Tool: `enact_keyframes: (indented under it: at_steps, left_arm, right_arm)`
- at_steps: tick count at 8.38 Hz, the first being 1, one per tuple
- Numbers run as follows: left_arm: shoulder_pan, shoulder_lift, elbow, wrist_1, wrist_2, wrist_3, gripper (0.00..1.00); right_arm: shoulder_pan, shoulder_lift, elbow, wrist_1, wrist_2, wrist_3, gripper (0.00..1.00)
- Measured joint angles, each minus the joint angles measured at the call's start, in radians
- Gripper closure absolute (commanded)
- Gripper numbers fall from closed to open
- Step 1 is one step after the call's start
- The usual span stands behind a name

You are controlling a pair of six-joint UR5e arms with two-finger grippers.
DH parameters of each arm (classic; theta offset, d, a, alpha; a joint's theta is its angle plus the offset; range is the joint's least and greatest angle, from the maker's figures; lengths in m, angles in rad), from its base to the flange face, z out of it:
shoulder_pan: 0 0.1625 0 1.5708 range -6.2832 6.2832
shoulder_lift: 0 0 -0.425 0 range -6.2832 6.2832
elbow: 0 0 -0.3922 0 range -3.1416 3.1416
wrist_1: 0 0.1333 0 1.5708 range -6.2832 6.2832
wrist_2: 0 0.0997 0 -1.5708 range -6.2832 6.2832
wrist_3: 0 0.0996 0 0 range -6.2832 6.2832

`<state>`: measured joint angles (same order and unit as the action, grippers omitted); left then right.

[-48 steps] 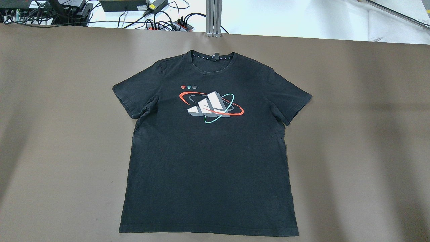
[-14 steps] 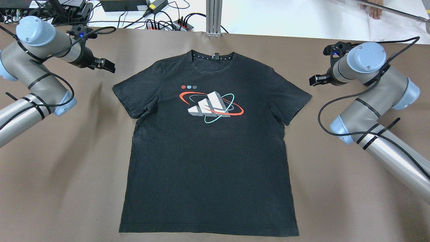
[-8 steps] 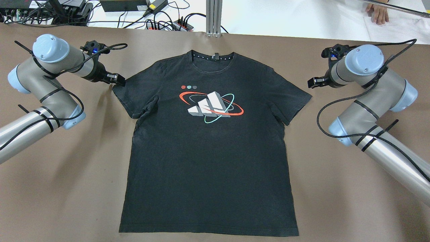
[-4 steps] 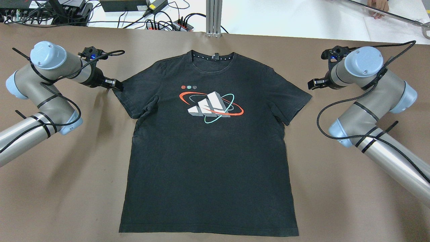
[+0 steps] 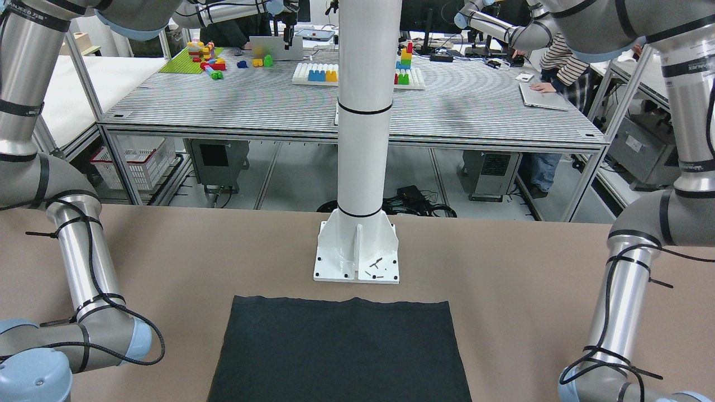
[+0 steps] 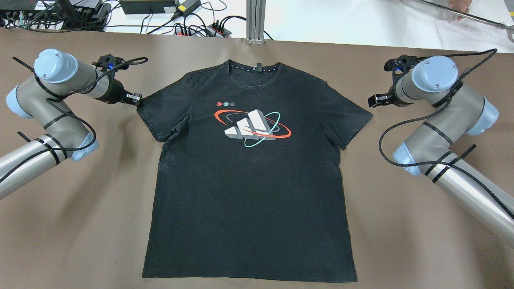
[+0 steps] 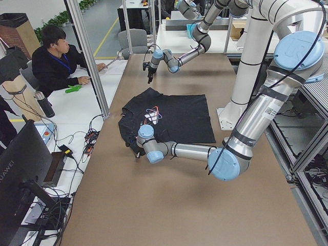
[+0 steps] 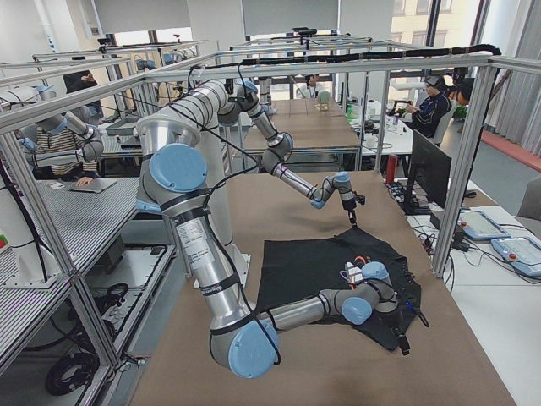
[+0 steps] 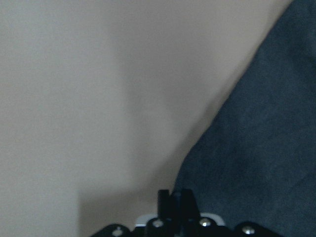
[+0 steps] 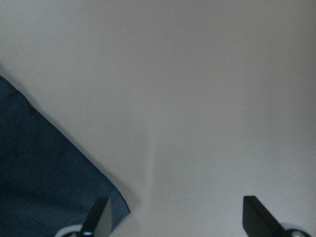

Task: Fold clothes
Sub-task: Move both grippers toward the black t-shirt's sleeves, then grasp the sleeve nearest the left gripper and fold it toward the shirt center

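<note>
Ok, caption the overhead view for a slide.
Shirt flat on table; left gripper shut on one sleeve tip, right gripper open just off the other.

Brown table point(image 6: 80, 241): black printed T-shirt point(image 6: 249, 208) spread flat; white pillar base point(image 5: 356, 254).

A matte brown table covering point(image 6: 80, 224) fills the overhead frame. At its top edge sit a grey power strip with black plugs point(image 6: 217, 29) and a silver aluminium post point(image 6: 255, 20). In the front-facing view, upper left, coloured toy bricks point(image 5: 204, 56) rest on a grey ribbed bench point(image 5: 475, 106).
</note>
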<state>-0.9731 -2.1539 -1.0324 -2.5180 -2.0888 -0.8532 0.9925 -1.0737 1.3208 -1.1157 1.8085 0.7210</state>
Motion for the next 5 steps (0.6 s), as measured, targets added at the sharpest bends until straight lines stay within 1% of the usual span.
enact_keyframes:
  at_steps: [3, 5]
  left_arm:
    - [-0.010, -0.006, -0.029, 0.002, -0.015, -0.036, 1.00]
    - [-0.044, -0.022, -0.067, 0.021, -0.074, -0.082, 1.00]
  right_arm:
    - [0.000, 0.000, -0.001, 0.000, -0.001, 0.000, 0.06]
    - [0.000, 0.001, -0.001, 0.001, -0.001, 0.000, 0.06]
